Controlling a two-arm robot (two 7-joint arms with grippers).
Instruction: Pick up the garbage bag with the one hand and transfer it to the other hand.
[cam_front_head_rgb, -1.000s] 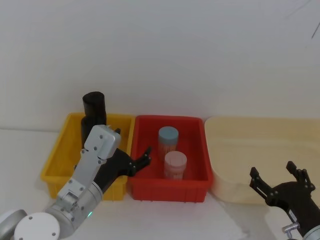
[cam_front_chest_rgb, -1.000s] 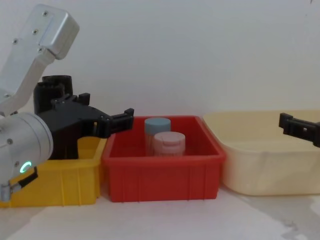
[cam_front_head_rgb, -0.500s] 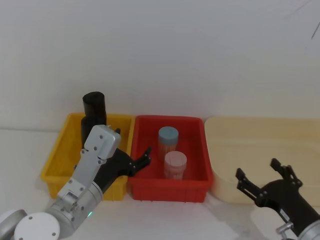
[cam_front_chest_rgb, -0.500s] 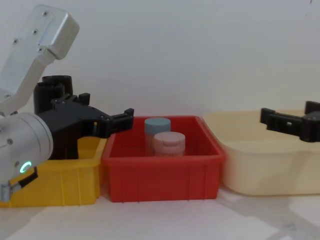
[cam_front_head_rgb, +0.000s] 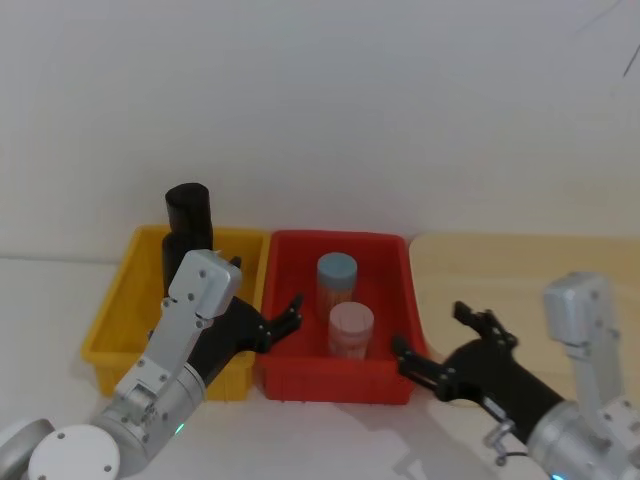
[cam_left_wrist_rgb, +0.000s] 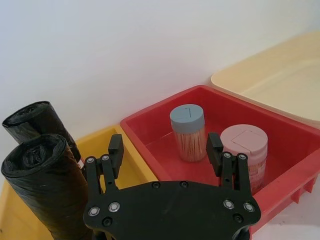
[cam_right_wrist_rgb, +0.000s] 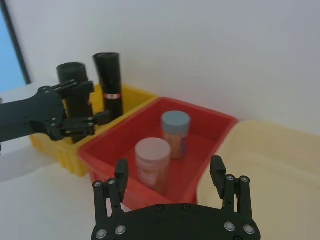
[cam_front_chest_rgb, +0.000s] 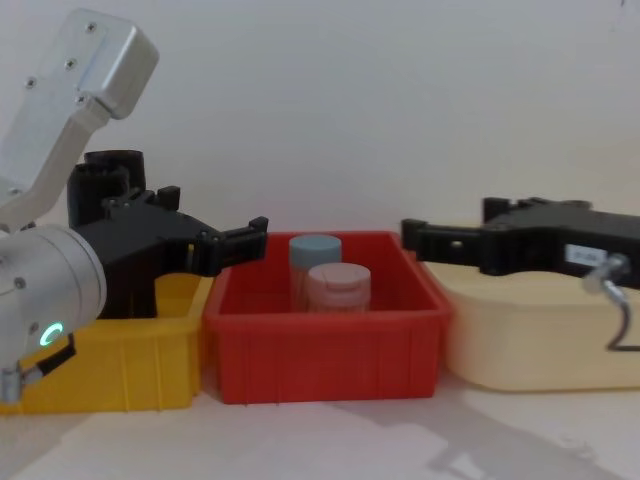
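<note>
Two black rolls stand upright in the yellow bin (cam_front_head_rgb: 110, 320). The garbage bag (cam_left_wrist_rgb: 45, 185), without label, is the front one, and the roll with a red-and-white label (cam_right_wrist_rgb: 108, 80) stands just behind it, near the wall. The left gripper (cam_left_wrist_rgb: 165, 144) hangs over the border between the yellow bin and the red bin (cam_front_head_rgb: 300, 375); its jaws are spread wide and hold nothing, with one finger just beside the garbage bag. The right gripper (cam_front_head_rgb: 430, 330) is at the right front corner of the red bin, jaws also wide apart and empty.
</note>
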